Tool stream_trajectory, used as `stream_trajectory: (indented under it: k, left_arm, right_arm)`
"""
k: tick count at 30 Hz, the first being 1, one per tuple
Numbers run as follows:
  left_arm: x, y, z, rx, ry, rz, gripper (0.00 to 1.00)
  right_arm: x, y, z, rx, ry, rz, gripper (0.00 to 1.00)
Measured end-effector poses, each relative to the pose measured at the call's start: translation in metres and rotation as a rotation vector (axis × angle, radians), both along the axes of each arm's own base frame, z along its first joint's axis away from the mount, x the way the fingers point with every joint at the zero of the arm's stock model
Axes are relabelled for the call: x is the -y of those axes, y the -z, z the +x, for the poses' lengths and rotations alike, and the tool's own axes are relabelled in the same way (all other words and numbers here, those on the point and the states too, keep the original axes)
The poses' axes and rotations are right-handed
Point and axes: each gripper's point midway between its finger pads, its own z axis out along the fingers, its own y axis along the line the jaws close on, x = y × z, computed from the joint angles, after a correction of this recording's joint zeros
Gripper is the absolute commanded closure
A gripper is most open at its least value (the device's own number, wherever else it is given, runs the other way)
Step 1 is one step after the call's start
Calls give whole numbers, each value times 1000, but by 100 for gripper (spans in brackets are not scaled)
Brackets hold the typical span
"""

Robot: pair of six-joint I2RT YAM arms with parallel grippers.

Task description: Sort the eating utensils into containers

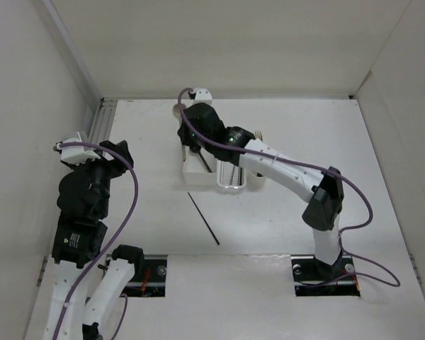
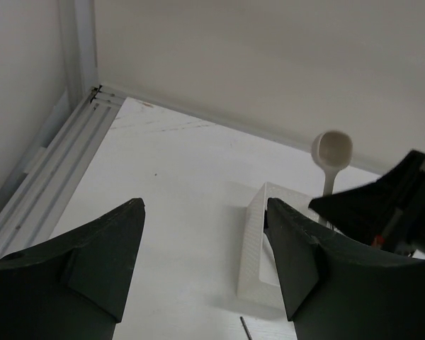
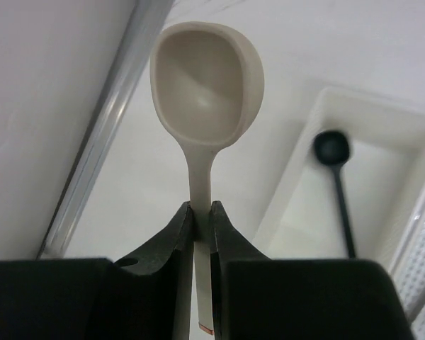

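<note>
Watching our right gripper [image 3: 200,212] pinch the beige plastic spoon [image 3: 205,85] by its thin handle, left gripper [image 2: 205,205] agape, we feared it swivelling past the white square box [image 3: 375,108].

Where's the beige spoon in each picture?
Right wrist: beige spoon in the middle, pinched by the right end effector.
Left wrist: right of centre, bowl up, above the white square box.
Top external: too small to pick out, by that end effector, upper middle.
Shared landmark: that box.

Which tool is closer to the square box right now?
Right. The right tool hangs over the box at its far edge, gripping the beige spoon; the left tool sits open, well off to its left.
</note>
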Motion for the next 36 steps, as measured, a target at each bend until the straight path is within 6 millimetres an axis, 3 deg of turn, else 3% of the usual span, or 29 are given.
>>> stream_trajectory:
  k: [2, 5, 8, 11, 14, 15, 16, 17, 19, 22, 26, 30, 33, 35, 36]
  left_arm:
    - [0, 1, 0, -4, 1, 0, 33]
    - [2, 3, 0, -10, 12, 0, 33]
    - [4, 4, 0, -15, 23, 0, 33]
    - [5, 8, 0, -24, 27, 2, 33]
    - [5, 13, 2, -35, 27, 4, 33]
    - [5, 14, 2, -40, 27, 5, 33]
    - [5, 15, 2, -44, 27, 6, 33]
    - [5, 15, 2, -45, 28, 6, 33]
    - [6, 15, 2, -44, 32, 6, 33]
    - [7, 15, 2, -45, 38, 6, 33]
    - [9, 16, 2, -46, 48, 6, 33]
    - [10, 20, 3, -54, 55, 6, 33]
    - [11, 20, 2, -54, 60, 4, 33]
    - [12, 20, 2, -53, 64, 2, 33]
    - [12, 19, 1, -50, 66, -1, 33]
  right_arm:
    - [12, 3, 34, 8, 78, -2, 100]
    - [31, 29, 74, -4, 169, -46, 100]
    - [42, 67, 92, -44, 208, -119, 100]
    - [47, 104, 95, -95, 216, -188, 100]
    - [50, 121, 90, -128, 207, -227, 80]
    - [50, 122, 89, -132, 204, -229, 69]
    - [49, 122, 89, -133, 204, -227, 45]
    - [49, 123, 89, -136, 206, -224, 37]
    - [50, 123, 89, -134, 205, -230, 28]
    - [53, 124, 88, -137, 212, -244, 26]
    - [60, 114, 87, -98, 226, -284, 25]
    - [56, 69, 70, 12, 178, -306, 26]
    - [39, 21, 31, 94, 52, -263, 27]
    - [30, 1, -7, 113, -71, -232, 27]
    - [27, 1, -16, 111, -99, -229, 27]
